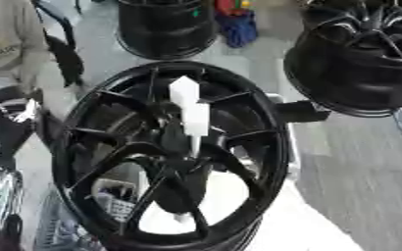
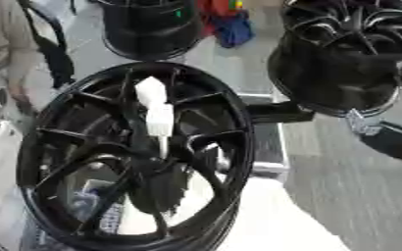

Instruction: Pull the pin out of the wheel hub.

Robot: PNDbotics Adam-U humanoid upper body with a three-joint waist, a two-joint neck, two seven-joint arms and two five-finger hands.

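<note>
**EXTRACTING THE PIN FROM THE WHEEL HUB**

**Position of parts.** The black multi-spoke alloy wheel hub (image 1: 101, 135) fills the middle of the frame and rests on the white bench (image 1: 307, 228). The white, blocky, stepped pin (image 1: 190, 115) stands at the centre where the spokes meet. Its wide upper end leans toward the top of the frame, and its narrow lower end disappears among the spokes.

**Hands.** Part of the right robot hand can be made out at the right edge in either view. The state of the fingers cannot be told, and nothing is seen holding the pin.

**Procedure (recommended).**
1. Approach from above, between the spokes, toward the wide upper block of the pin.
2. Close the fingers on the two flat faces of the block, not on its corners.
3. Draw along the pin's own leaning axis. A sideways pull is likely to jam the shank in the bore.
4. Keep clear of the spokes while lifting.

**Materials and shapes.**
- The wheel hub is glossy black metal with thin, forked spokes and a deep rim.
- The pin looks matte and flat-sided and stands out sharply against the black. It should grip readily.
- The bench surface is smooth and white, so the wheel may slide if the pin drags.
</note>
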